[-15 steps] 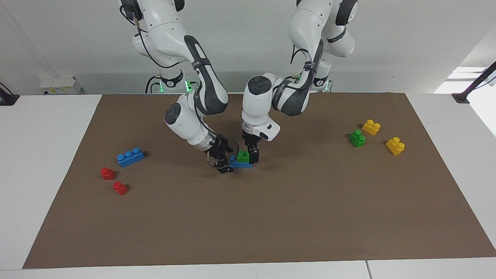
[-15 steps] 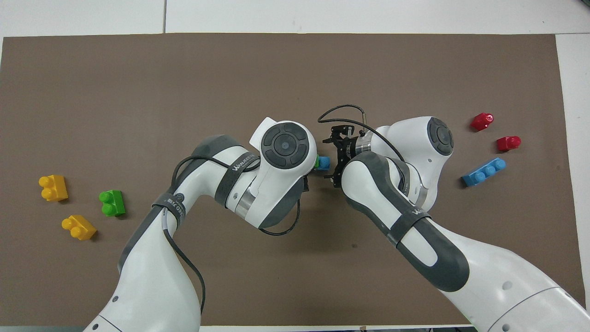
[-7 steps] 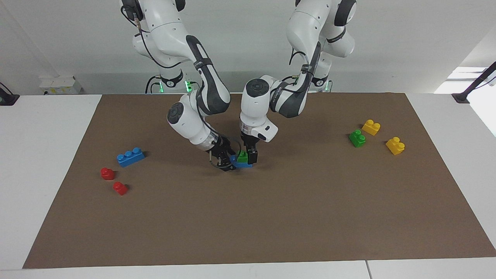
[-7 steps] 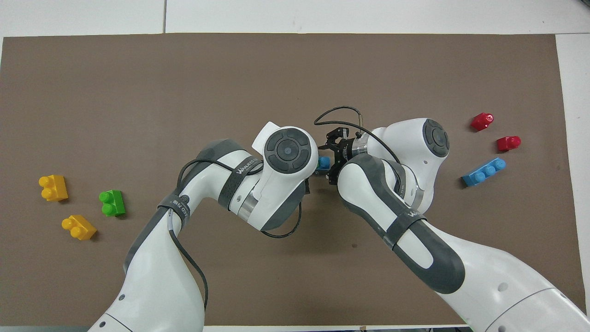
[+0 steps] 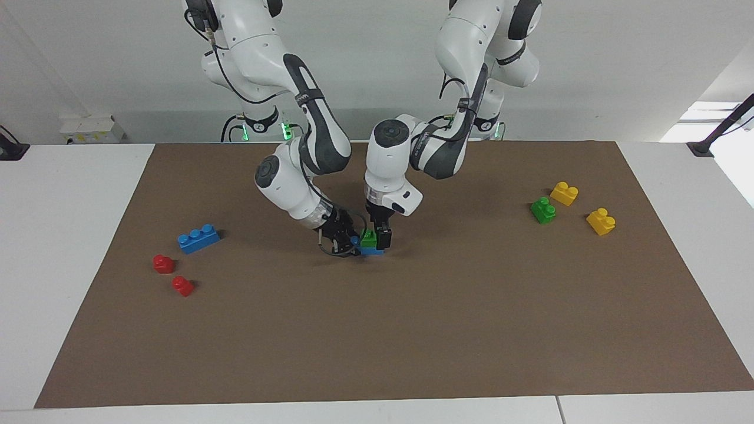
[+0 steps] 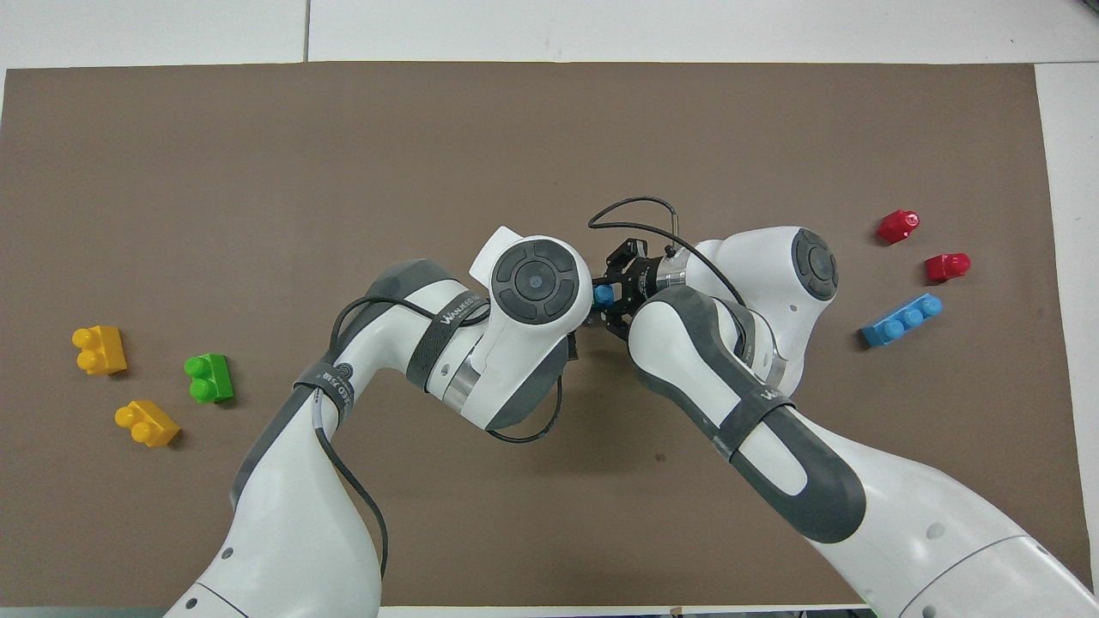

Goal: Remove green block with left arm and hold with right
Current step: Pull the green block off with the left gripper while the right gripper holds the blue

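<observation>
The green block (image 5: 369, 238) sits pressed onto a blue brick (image 5: 372, 251) in the middle of the brown mat (image 5: 412, 330). My left gripper (image 5: 375, 239) comes straight down over the green block, open, with a finger on each side of it. My right gripper (image 5: 350, 242) reaches in low from the right arm's end and is closing on the blue brick's end. In the overhead view the left wrist hides the green block. Only the blue brick's stud (image 6: 604, 295) shows there, inside the right gripper (image 6: 613, 297).
A second green block (image 5: 543, 210) and two yellow bricks (image 5: 564, 193) (image 5: 600, 221) lie toward the left arm's end. A blue three-stud brick (image 5: 198, 238) and two red pieces (image 5: 163, 263) (image 5: 182, 286) lie toward the right arm's end.
My right gripper has slid in toward the blue brick's end and is closing on it. The left gripper has stayed over the green block.
</observation>
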You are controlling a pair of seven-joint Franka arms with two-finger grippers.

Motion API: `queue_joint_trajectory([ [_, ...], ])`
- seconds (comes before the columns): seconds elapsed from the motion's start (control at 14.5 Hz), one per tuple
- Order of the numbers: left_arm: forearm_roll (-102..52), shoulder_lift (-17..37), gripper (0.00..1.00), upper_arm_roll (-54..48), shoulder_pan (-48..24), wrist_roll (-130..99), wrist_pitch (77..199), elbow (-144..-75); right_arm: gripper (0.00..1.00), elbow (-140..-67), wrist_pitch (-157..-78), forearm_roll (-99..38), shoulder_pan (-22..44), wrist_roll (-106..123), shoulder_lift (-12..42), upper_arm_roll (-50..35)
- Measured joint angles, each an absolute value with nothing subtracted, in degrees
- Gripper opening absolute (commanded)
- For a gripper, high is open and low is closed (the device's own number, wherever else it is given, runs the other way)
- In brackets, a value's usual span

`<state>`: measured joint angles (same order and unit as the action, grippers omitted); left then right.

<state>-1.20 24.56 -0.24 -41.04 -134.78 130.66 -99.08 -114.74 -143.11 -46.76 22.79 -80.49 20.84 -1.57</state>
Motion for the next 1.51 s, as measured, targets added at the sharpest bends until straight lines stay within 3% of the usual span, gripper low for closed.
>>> queue_joint_trajectory([
  [0.07,-1.20,24.56,1.00,-0.23,-41.04,-134.78,130.84,-99.27,0.17,-114.78,-143.19,-46.95,22.79,-80.49,20.84,-1.56],
  [0.14,-1.20,24.56,1.00,-0.22,-41.04,-134.79,130.93,-99.38,0.01,-114.81,-143.27,-47.03,22.80,-80.49,20.84,-1.56],
  [0.21,-1.20,24.56,1.00,-0.21,-41.04,-134.80,130.99,-99.40,0.00,-114.84,-143.40,-47.19,22.81,-80.50,20.83,-1.56],
  [0.34,-1.20,24.56,0.87,-0.21,-41.04,-134.91,131.16,-99.40,0.00,-114.94,-144.06,-47.29,22.91,-80.50,20.83,-1.61],
  [0.48,-1.20,24.56,0.66,-0.21,-41.04,-135.02,131.65,-99.41,0.00,-115.12,-144.44,-47.30,22.98,-80.50,20.74,-1.66],
  [0.55,-1.19,24.56,0.48,-0.21,-41.04,-135.10,131.89,-99.41,0.00,-115.18,-144.56,-47.30,23.01,-80.50,20.71,-1.67],
  [0.69,-1.02,24.55,0.00,-0.09,-41.04,-135.22,132.79,-99.39,0.00,-115.32,-144.78,-47.30,23.08,-80.50,20.62,-1.68],
  [1.51,0.99,22.11,0.00,0.43,-40.29,-135.34,131.26,-99.28,0.00,-115.34,-147.87,-47.38,24.49,-80.55,20.66,-1.72],
])
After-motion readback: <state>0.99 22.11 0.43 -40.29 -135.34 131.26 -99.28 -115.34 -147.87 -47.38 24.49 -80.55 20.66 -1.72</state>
